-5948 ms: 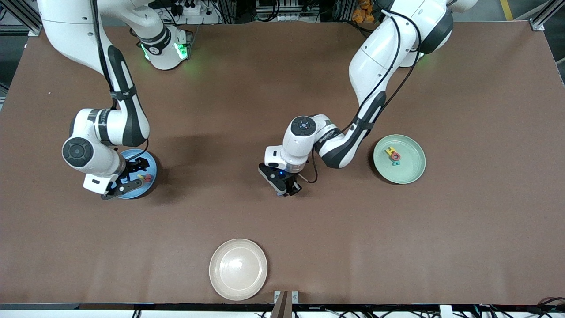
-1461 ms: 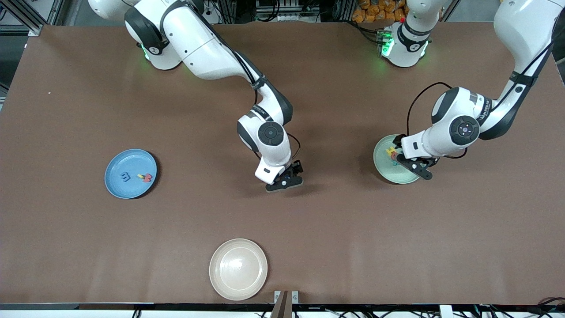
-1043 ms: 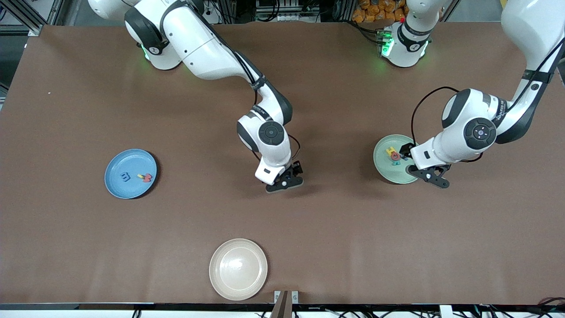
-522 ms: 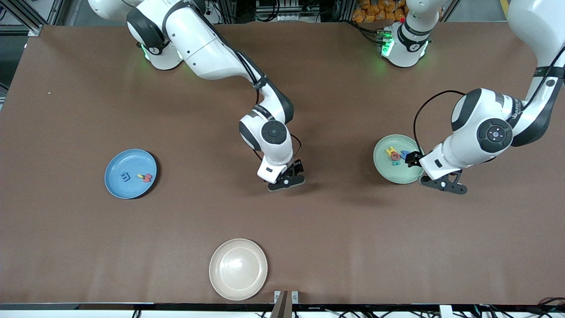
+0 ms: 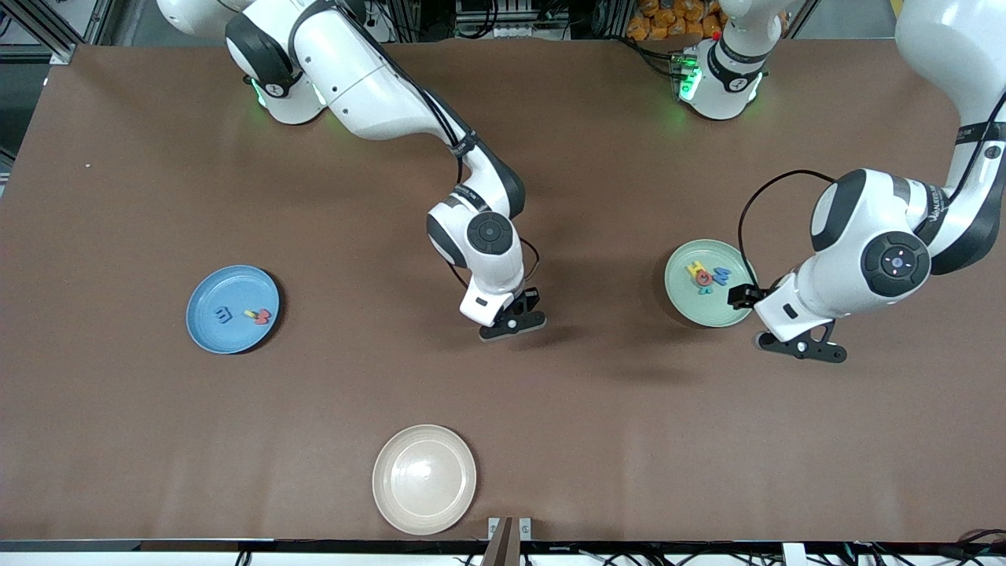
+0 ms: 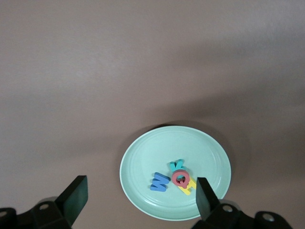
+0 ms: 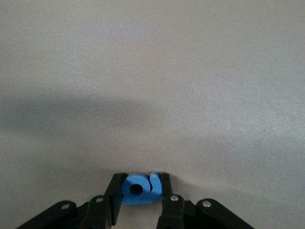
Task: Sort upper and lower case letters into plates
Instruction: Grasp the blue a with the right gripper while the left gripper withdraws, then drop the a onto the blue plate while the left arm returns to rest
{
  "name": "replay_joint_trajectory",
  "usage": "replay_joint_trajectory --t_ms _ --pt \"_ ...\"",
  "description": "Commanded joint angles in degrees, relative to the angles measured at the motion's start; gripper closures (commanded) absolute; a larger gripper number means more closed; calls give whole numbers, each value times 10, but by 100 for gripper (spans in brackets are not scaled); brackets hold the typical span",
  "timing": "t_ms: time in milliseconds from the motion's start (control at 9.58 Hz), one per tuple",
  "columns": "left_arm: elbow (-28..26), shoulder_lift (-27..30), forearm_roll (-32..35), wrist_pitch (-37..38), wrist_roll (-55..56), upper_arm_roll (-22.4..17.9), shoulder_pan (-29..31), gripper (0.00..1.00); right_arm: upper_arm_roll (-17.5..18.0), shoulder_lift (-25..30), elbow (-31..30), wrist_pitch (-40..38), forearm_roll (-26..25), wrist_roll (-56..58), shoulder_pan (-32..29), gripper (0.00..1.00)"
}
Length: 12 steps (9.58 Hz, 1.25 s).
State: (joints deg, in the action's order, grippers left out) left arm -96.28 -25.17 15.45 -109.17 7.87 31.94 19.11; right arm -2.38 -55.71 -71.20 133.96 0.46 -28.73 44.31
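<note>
My right gripper is down at the middle of the table, shut on a small blue letter with a round hole, which rests on the brown surface; in the front view the hand hides it. The mint green plate holds a blue, a teal, a red-pink and a yellow letter in a tight cluster. My left gripper hangs open and empty beside that plate, toward the left arm's end. The blue plate holds a blue letter and a yellow and a red one.
A larger cream-white plate sits with nothing in it near the table edge closest to the front camera. Bare brown tabletop stretches between the plates.
My right gripper has closed on the blue letter. My left gripper has drawn away from the mint plate toward the left arm's end, uncovering a blue letter among the others there.
</note>
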Motion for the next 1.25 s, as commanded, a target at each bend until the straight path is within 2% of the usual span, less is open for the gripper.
replay_joint_trajectory --t_ms 0,209,313,417,626,835,939,1043,1148 --pt "9 60 -58 33 -2 -64 -37 0 -3 36 -20 -19 -5 -10 -11 100" --pt "6 96 -60 40 -8 -85 -40 0 -3 114 -108 -38 -5 -3 -53 100" --pt "6 114 -74 42 -6 -91 -43 0 -3 155 -161 -40 -5 25 -77 100" --pt "7 134 -111 57 -7 -114 -46 0 -8 202 -222 -40 -5 64 -110 100" --pt "10 181 -132 96 -8 -170 -92 0 -61 265 -315 -41 -5 170 -149 100" --pt "26 214 -169 136 -10 -198 -108 0 -112 284 -352 -41 -4 245 -182 100" --pt "31 223 -206 141 -9 -229 -125 0 -129 284 -364 -41 -5 263 -190 100" --pt "37 235 -212 160 -10 -267 -160 0 -132 284 -368 -49 -5 292 -215 100" --pt "36 248 -205 179 -10 -283 -174 0 -132 284 -373 -51 -5 352 -249 100"
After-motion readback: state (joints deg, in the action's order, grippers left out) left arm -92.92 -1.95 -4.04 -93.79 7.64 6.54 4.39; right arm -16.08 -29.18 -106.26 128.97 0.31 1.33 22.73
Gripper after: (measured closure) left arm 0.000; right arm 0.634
